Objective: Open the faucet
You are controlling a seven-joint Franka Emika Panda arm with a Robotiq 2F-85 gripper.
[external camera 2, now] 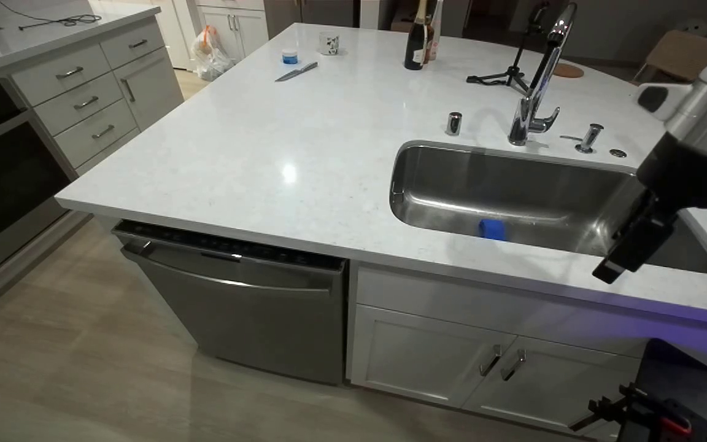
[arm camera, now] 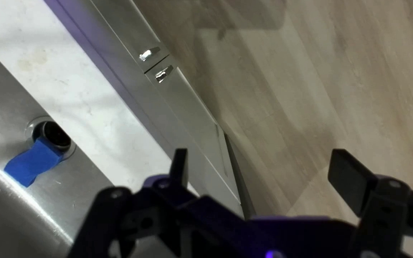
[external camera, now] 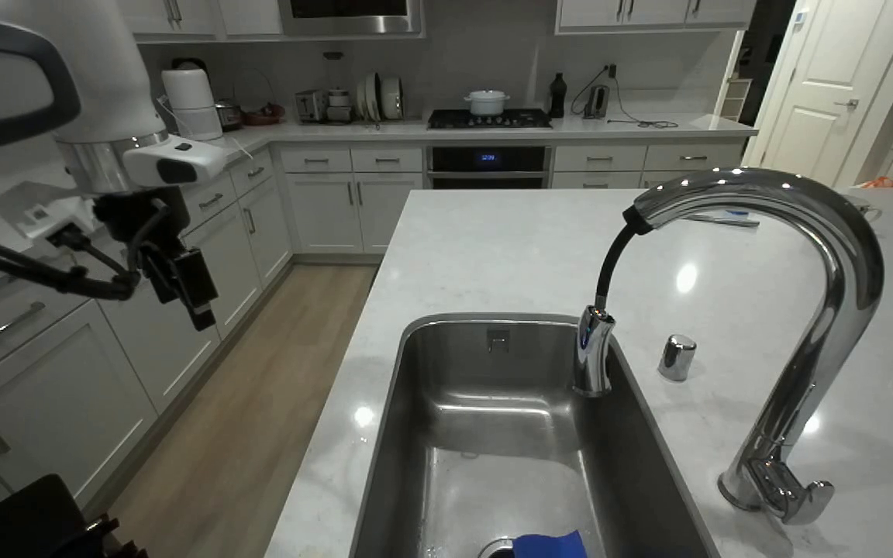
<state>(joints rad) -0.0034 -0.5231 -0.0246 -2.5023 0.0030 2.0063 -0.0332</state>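
Jaws spread, clear of faucet (external camera: 849,304); sink (external camera: 505,488) partly cut off.

Well apart from the black two-fingered gripper (arm camera: 258,165), the tall arched chrome faucet (external camera: 840,325) gleams silver (its thin hose (external camera: 612,260) black); below the gripper, the plank floor (arm camera: 299,89) shows brown wood grain.

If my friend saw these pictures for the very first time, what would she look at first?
Probably the tall shiny faucet beside the sink, its spray head hanging on a black hose, in an exterior view. Next, the blue piece at the edge of the drain in the wrist view. The open black tool at the bottom there stands out too.
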